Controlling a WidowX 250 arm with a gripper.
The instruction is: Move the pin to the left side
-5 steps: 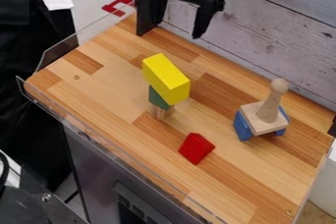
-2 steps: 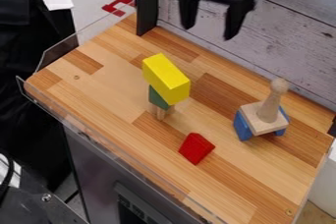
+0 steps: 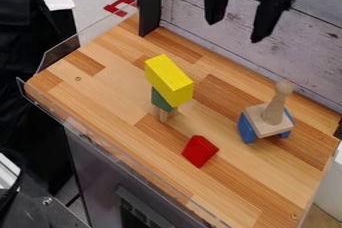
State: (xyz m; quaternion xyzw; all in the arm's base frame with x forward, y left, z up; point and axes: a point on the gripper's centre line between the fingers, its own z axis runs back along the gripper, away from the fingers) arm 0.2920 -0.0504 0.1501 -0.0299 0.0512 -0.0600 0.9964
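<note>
Wooden pin (image 3: 274, 108), below and right of the pincer (image 3: 235, 31) (spread wide), well apart

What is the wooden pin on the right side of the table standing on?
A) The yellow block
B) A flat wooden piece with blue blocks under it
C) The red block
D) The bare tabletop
B: the pin stands upright on a flat wooden piece, with blue blocks visible beneath it.

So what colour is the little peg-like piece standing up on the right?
The pin is plain light wood, seen in the camera view.
</note>
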